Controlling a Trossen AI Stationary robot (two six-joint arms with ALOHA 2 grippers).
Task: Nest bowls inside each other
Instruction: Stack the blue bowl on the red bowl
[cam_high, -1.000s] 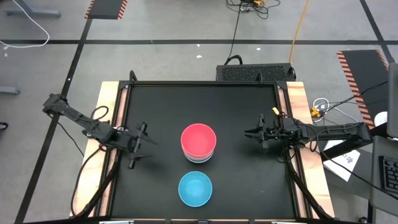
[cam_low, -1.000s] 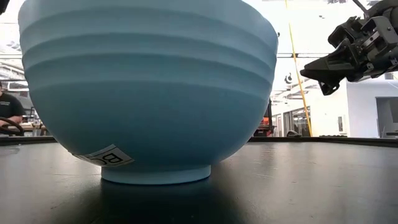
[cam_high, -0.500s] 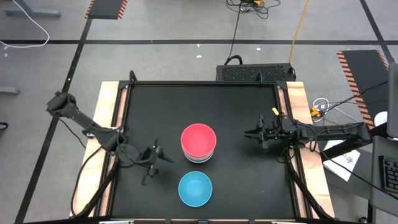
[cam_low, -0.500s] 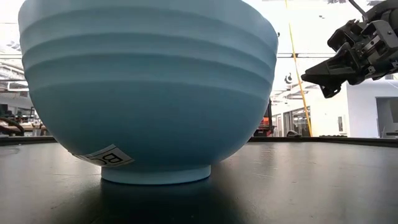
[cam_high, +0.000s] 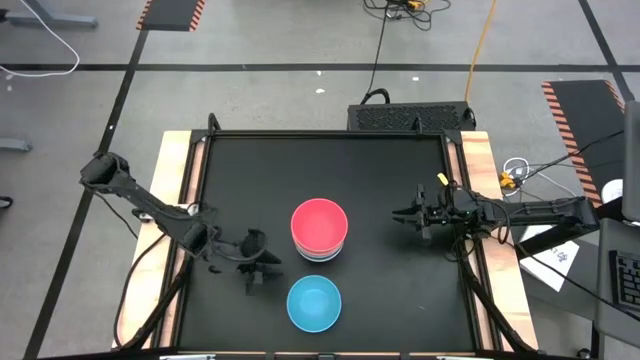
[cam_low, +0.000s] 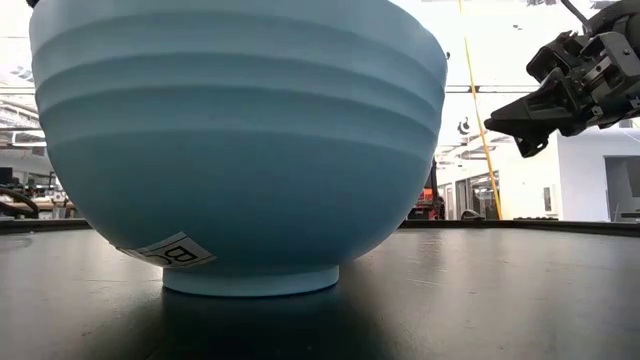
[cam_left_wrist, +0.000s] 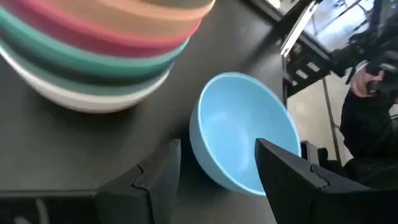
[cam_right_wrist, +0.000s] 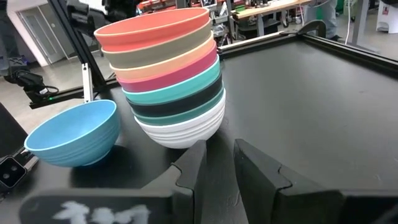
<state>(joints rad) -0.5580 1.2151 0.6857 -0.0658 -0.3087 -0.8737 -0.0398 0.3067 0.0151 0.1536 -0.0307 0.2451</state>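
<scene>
A stack of nested bowls, red on top and white at the bottom, stands on its foot at the middle of the black table. A single light blue bowl stands upright near the front edge and fills the low view. My left gripper hovers open just left of the light blue bowl, both fingers still short of the bowl's near rim, touching nothing. My right gripper waits right of the stack, its fingers a narrow gap apart and empty.
Wooden rails run along the table's left and right sides. A black box sits behind the far edge. Bare table lies between the stack and each gripper. A person shows in the room beyond.
My left gripper has travelled toward the table's near edge and to the right, toward the light blue bowl, sinking a little and rolling about its own axis. Its fingers have stayed open. The bowls have not moved.
</scene>
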